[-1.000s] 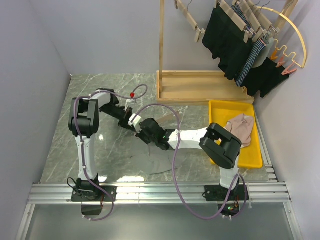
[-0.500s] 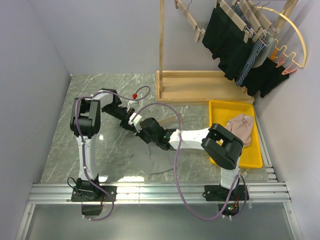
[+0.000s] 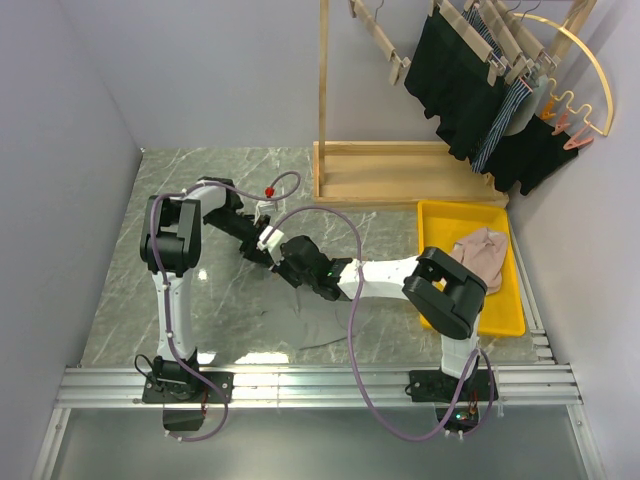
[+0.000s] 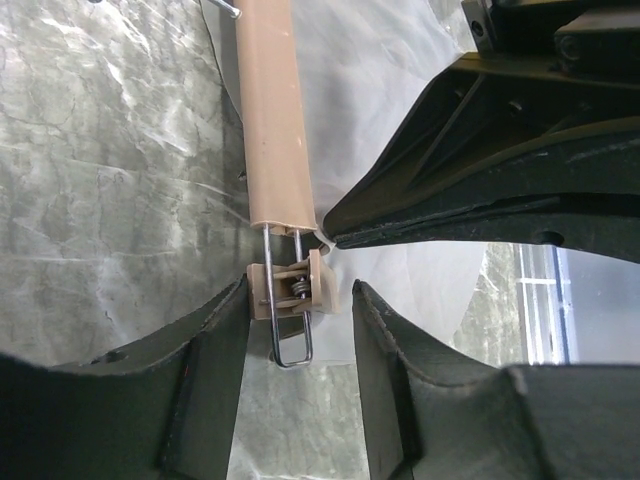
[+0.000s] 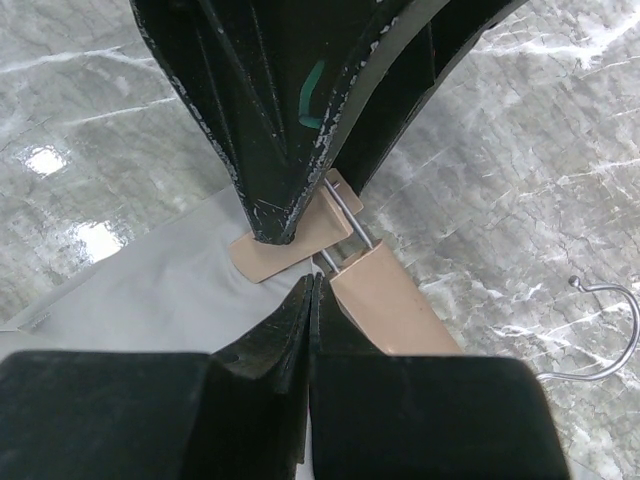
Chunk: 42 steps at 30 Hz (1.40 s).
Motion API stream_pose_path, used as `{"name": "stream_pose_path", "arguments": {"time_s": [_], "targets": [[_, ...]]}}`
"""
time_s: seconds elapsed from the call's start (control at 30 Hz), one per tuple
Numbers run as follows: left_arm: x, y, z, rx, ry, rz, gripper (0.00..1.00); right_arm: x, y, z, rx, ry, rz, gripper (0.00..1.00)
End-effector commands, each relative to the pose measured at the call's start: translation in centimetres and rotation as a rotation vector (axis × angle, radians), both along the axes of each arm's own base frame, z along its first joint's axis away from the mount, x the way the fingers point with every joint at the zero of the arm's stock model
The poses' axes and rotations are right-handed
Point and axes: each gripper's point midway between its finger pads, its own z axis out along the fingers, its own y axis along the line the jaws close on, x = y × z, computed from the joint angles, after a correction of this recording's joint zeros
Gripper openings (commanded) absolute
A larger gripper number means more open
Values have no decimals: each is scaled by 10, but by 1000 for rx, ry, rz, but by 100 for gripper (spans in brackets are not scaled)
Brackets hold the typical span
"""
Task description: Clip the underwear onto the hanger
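Note:
The hanger's pale wooden bar (image 4: 270, 110) lies on the light grey underwear (image 4: 380, 90), its end clip (image 4: 295, 288) standing between my left gripper's fingers. That left gripper (image 4: 300, 290) is open: one finger rests against the clip's side and a gap shows at the other. My right gripper (image 5: 312, 280) is shut, with its tips pressed on the underwear (image 5: 130, 290) right beside the clip (image 5: 285, 250). The hanger's metal hook (image 5: 610, 340) lies on the marble. From above, both grippers (image 3: 268, 248) (image 3: 287, 263) meet at mid-table, over the underwear (image 3: 322, 322).
A yellow tray (image 3: 440, 215) at the right holds a beige-pink garment (image 3: 482, 255). Behind stands a wooden rack (image 3: 400, 175) hung with black garments (image 3: 450, 80) and a yellow hoop hanger (image 3: 592, 70). Grey walls close in the left and back.
My left gripper's jaws have spread apart around the clip. Both grippers stayed almost in place. The right gripper stays shut.

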Motion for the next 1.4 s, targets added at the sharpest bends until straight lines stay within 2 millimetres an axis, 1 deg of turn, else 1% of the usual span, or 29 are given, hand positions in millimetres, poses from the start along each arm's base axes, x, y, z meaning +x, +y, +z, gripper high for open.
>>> {"name": "stream_pose_path", "arguments": {"time_s": [0.0,0.13,0.2,0.3,0.37,0.43,0.47,0.53,0.6,0.63,0.67,0.73,0.77,0.8,0.83,0.87,0.9,0.93,1.0,1.03,1.07,1.1,1.13,1.17,1.2,1.23,1.27,1.3,1.37], "targets": [[7,0,13,-21,-2,22,49,2,3,19,33,-38,-4,0],[13,5,13,-15,2,62,50,2,4,14,26,-32,2,0],[21,8,13,-5,0,96,46,3,5,10,20,-34,5,0],[19,12,11,10,4,100,41,3,7,5,12,-29,11,0],[17,13,10,19,9,96,41,2,6,1,3,-21,13,3],[16,15,9,22,15,99,41,2,7,0,-1,-14,17,13],[16,16,10,22,13,105,41,1,7,-2,-5,-8,18,25],[17,18,9,27,16,121,41,0,8,1,-1,-5,16,36],[20,23,14,30,11,142,43,0,8,9,14,5,9,48],[23,24,17,32,6,153,43,0,8,21,34,1,5,50],[33,27,23,30,-40,174,44,-3,6,25,30,17,6,53],[44,30,29,44,-75,210,45,0,7,54,78,24,-7,56],[48,30,39,46,-116,217,46,-2,2,57,66,53,-9,59],[51,29,44,53,-121,238,46,0,3,70,90,65,-15,60],[54,30,45,66,-134,251,47,6,-5,87,115,68,-34,61],[57,30,48,72,-149,266,48,8,-12,94,125,83,-47,61],[67,29,60,68,-199,294,48,3,-21,94,125,140,-46,63],[66,30,59,90,-213,305,49,16,-42,108,157,150,-88,64],[80,31,78,98,-326,357,49,12,-73,97,156,256,-136,67],[77,33,73,122,-339,376,49,8,-86,107,194,288,-123,68],[79,37,86,146,-400,403,50,18,-115,104,202,320,-187,68],[80,37,91,148,-446,406,50,16,-134,94,205,361,-224,67],[74,39,88,162,-457,403,51,11,-144,101,243,381,-217,66],[71,38,97,168,-509,400,51,20,-171,95,248,405,-289,61],[72,37,100,168,-538,399,51,19,-184,89,251,433,-331,57],[68,34,100,170,-544,393,51,20,-193,85,246,454,-359,53],[63,27,105,162,-559,375,51,19,-204,78,239,487,-399,45],[60,24,106,159,-570,359,51,26,-220,75,251,501,-458,42],[55,12,112,142,-588,334,51,33,-237,68,262,522,-530,38]]}}
